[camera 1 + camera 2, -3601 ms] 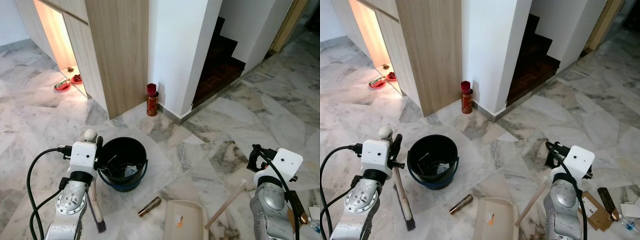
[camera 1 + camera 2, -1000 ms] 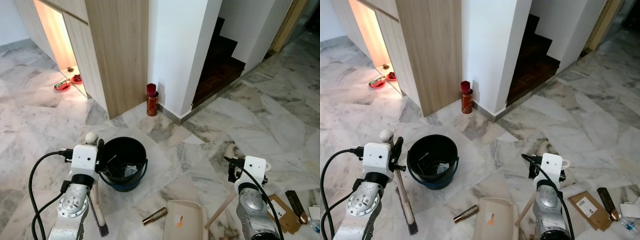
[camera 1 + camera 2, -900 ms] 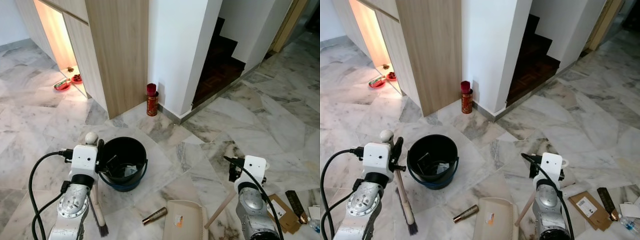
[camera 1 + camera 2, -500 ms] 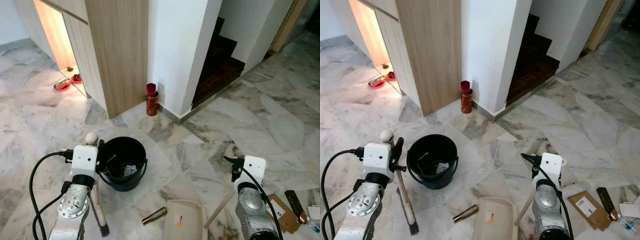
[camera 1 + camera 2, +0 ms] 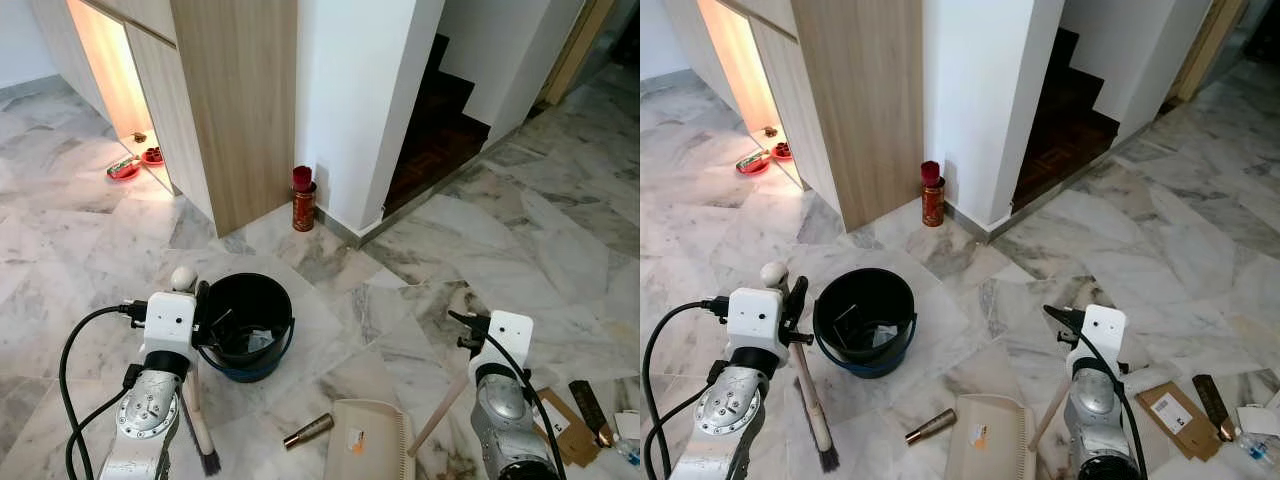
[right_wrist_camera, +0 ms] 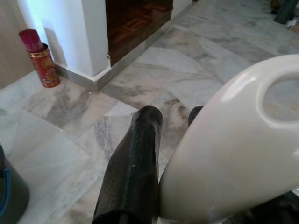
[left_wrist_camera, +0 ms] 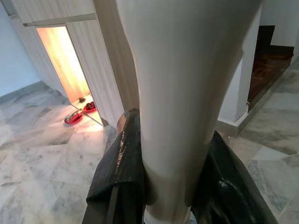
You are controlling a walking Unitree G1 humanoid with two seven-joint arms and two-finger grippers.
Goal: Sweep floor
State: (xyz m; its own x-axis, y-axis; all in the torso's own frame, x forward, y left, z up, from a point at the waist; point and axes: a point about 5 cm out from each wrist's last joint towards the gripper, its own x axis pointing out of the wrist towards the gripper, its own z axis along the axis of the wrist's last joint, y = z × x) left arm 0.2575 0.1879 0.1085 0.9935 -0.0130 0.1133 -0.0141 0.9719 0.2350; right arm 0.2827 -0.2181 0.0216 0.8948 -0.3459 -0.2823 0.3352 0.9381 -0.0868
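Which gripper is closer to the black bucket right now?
Left. The left gripper, clamped on the brush handle, sits right beside the black bucket rim. The right gripper, holding the dustpan handle, is well off across the marble floor.

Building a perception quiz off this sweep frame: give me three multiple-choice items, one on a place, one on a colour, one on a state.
1. Where does the gold tube lie?
A. in the bucket
B. on the floor between brush and dustpan
C. on the stairs

2. What colour is the bucket?
A. black
B. white
C. red

3. What is the left gripper doing?
A. hanging open
B. shut on the brush handle
C. holding the dustpan

Answers: 1 B, the tube lies on marble between the brush and the dustpan. 2 A, its wall is black. 3 B, the left wrist view shows both jaws against the cream brush handle.
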